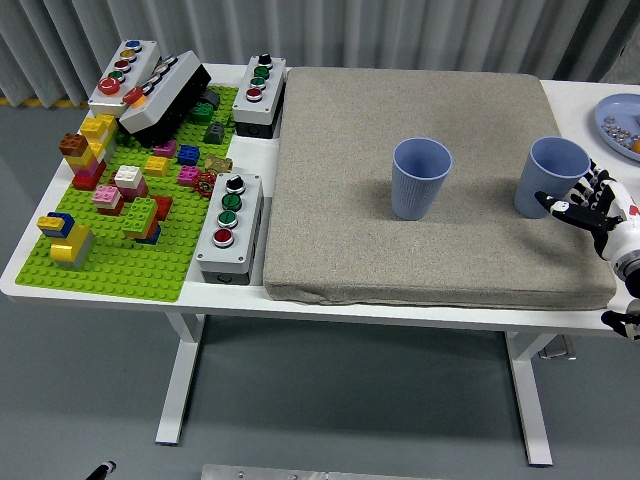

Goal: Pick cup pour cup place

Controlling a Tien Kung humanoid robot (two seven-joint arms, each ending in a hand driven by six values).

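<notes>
I have the right hand (592,208) at the bench's (120,290) 3 o'clock edge, fingers spread around the right cup (549,176) but, as far as I can tell at the frame's edge, not yet gripping. Both cups stand upright on the grey mat (420,260), the left cup (420,178) towards 12 o'clock, so picking, pouring and placing all remain.

Two blue cups (421,178) (551,177), four button boxes (229,226), one green baseplate (120,268), one plate (620,125)

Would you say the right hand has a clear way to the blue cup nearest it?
Probably yes: the right hand is open right beside the right cup, with nothing between them on the grey mat.
</notes>
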